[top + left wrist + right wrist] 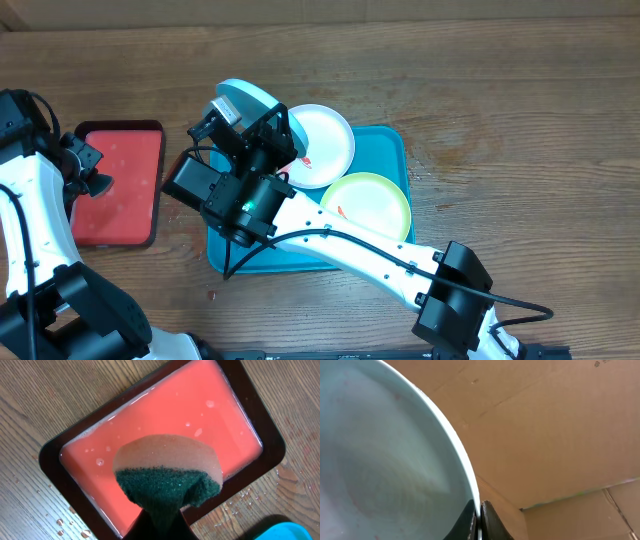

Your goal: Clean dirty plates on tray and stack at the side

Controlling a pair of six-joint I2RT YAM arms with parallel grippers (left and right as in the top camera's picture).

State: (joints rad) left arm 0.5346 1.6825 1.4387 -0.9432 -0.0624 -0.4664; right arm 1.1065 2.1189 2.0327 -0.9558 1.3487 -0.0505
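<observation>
Nearest your right wrist camera is the rim of the light blue plate (385, 460), pinched between the two fingertips of your right gripper (479, 519). The fingers stand almost together, with only the thin plate edge between them. The plate's hollow spreads up and to the left of the fingers, with faint pinkish specks on it. Behind the fingers stands a cardboard wall (560, 425); a small printed mark at its top corner is too small to read.

Your left gripper (156, 527) is closed narrowly on a sponge (167, 467), dark green scouring side toward the fingers and tan side beyond. Past the sponge lies the red tray (200, 415) with its dark rim and a thin film of bubbly liquid. I cannot tell whether the sponge touches it. Water drops dot the wood beside its rim.

From overhead, the blue plate is tilted at the far left corner of the teal tray (392, 140). Just right of your right fingers, the white plate (325, 140) and the yellow-green plate (375, 205) lie on that tray, rims overlapping, each with a red smear. Bare wooden table (520, 120) extends beyond the tray's right edge.
</observation>
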